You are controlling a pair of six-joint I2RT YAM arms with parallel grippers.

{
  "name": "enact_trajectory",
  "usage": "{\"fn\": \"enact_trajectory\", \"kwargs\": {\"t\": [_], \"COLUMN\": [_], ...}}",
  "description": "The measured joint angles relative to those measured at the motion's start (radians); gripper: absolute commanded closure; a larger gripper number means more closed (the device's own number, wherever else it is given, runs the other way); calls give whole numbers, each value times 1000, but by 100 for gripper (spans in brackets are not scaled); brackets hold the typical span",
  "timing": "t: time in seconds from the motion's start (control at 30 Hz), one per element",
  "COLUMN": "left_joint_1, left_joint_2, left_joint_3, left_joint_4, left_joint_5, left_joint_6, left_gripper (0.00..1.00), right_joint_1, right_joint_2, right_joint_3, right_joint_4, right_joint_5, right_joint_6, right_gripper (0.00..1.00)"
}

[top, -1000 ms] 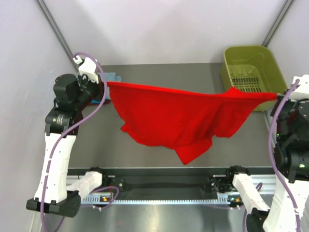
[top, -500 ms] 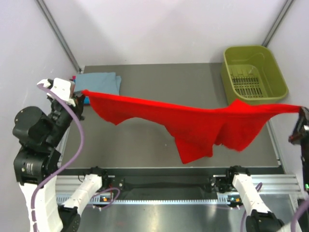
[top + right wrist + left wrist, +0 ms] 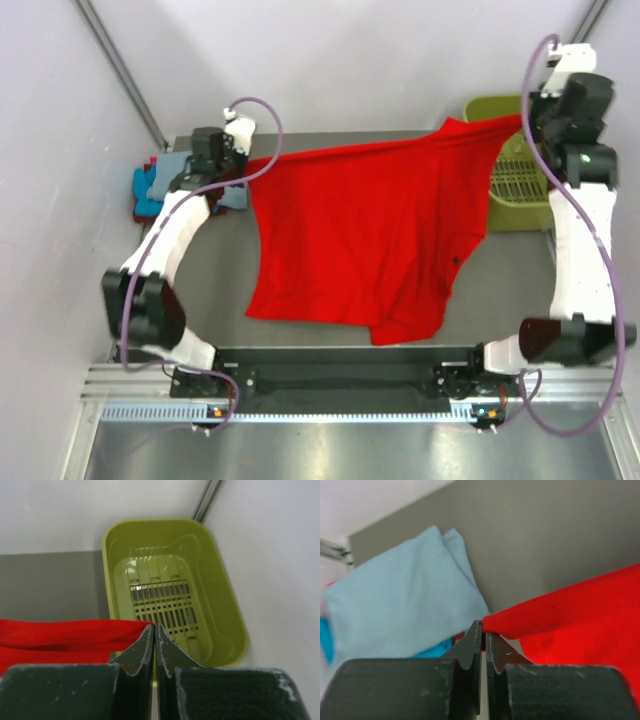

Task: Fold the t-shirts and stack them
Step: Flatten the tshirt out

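Spreading step: the red t-shirt (image 3: 360, 240) drapes from the bench (image 3: 505, 290) near 6 o'clock up to its far corners. These are pinched in the closed left end effector (image 3: 483, 625) at 10 o'clock and the closed right end effector (image 3: 154, 627) at 2. Next, probably lower both evenly to lay it flat.
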Motion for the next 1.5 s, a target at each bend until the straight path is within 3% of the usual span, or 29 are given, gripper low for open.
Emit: {"fn": "enact_trajectory", "kwargs": {"t": [0.37, 0.6, 0.83, 1.13, 1.37, 1.5], "left_joint_1": [5, 14, 12, 13, 25, 28], "left_joint_2": [442, 682, 829, 847, 616, 528], "left_joint_3": [115, 328, 497, 520, 212, 159], "left_joint_4": [144, 185, 247, 273, 304, 315], "left_joint_5": [-11, -56, -124, -166, -158, -154], "left_joint_6": [99, 143, 188, 220, 189, 172], "left_gripper": [100, 100, 100, 100, 100, 100], "right_joint_1": [45, 71, 83, 131, 217, 260], "right_joint_2": [373, 672, 782, 794, 624, 527], "right_joint_3": [-111, 61, 169, 179, -4, -36], "right_joint_4": [165, 196, 246, 254, 215, 196], "right_joint_5": [-37, -43, -45, -65, -72, -73], "right_joint_6": [-16, -63, -88, -87, -84, -83], "right_gripper": [100, 100, 100, 100, 100, 100]}}
